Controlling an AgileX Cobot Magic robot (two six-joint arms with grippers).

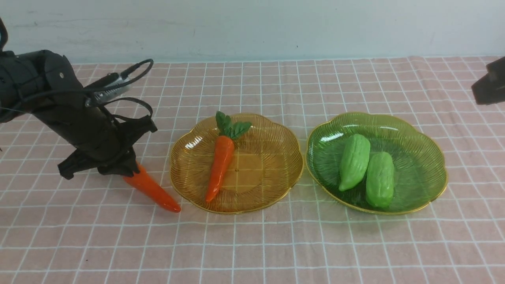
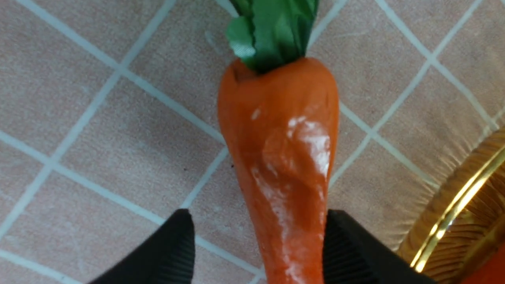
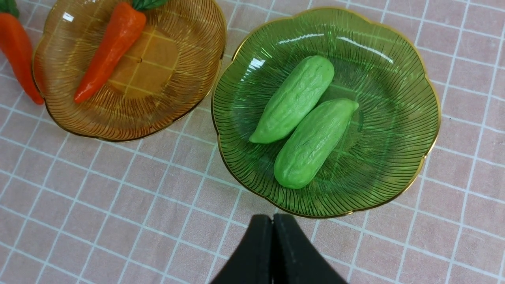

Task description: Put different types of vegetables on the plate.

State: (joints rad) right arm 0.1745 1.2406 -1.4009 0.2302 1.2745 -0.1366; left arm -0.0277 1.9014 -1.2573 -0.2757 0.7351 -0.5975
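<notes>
carrot (image 2: 278,157) between the parted left jaws

A white grid crosses the pink bench cloth (image 1: 276,244). An orange carrot (image 1: 219,167) with green leaves lies on the ribbed, gold-rimmed amber plate (image 1: 272,157); beside that plate are a second orange carrot (image 1: 152,191) and a green plate (image 1: 418,165) holding a light-green gourd (image 1: 354,161) and a second gourd (image 1: 380,179) alike.

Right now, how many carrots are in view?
2. One carrot lies in the amber plate; the second carrot lies on the tablecloth left of that plate, between the left end effector's spread fingers. Nothing suggests a hidden one.
</notes>
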